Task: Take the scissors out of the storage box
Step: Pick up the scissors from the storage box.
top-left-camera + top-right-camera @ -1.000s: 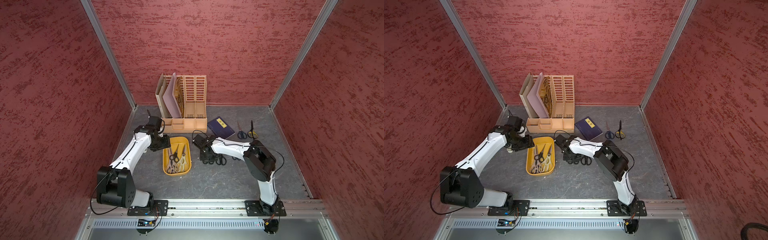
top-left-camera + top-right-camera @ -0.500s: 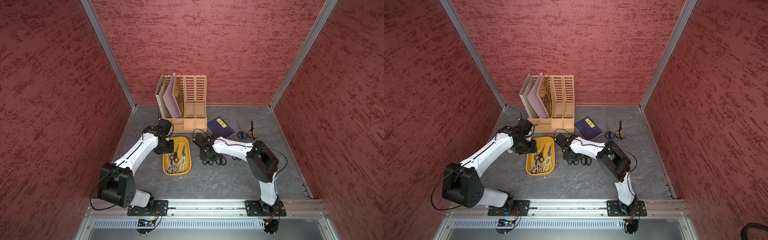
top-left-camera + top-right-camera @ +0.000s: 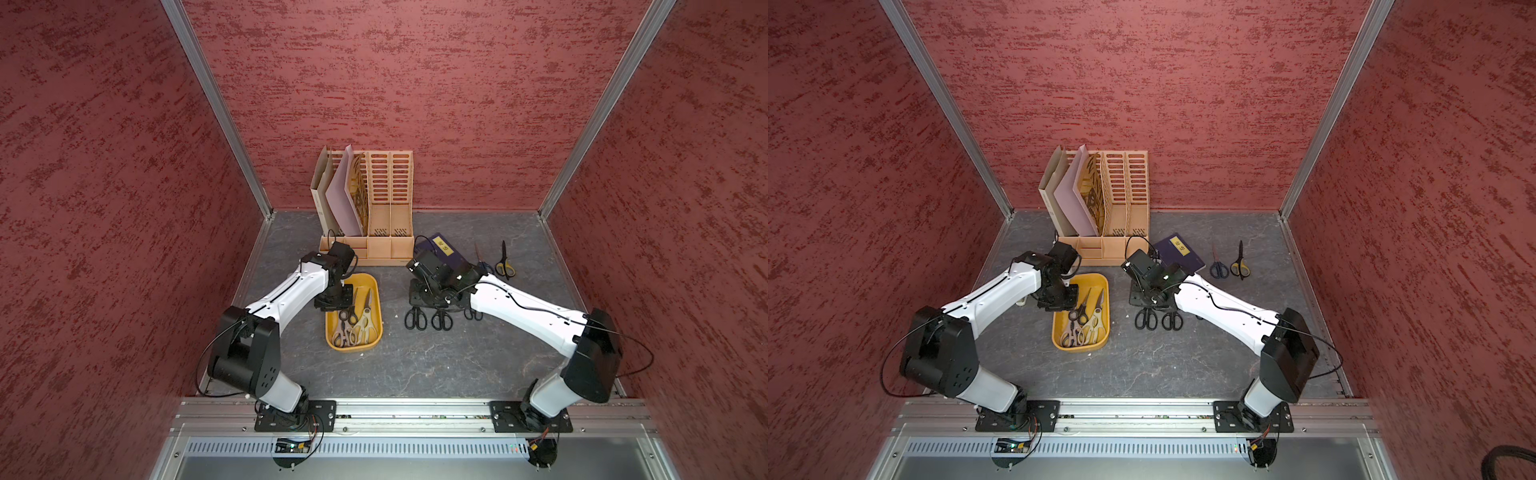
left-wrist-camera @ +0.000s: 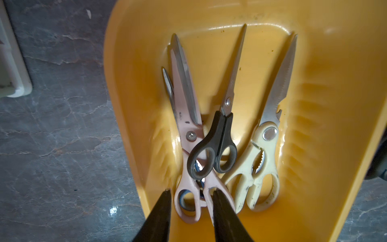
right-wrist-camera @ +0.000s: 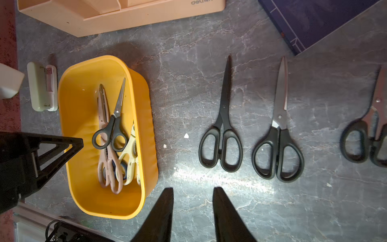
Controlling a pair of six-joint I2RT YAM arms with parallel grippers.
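Five scissors (image 5: 223,113) out, three-plus remain in the storage box (image 4: 129,104); left gripper (image 4: 191,191) spread astride one handle, right gripper (image 5: 192,190) spread, empty

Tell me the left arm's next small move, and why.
Probably lower the left end effector slightly and close on the near handle loop of the pink scissors: its open fingertips straddle that loop inside the storage box, and nothing looks gripped yet.
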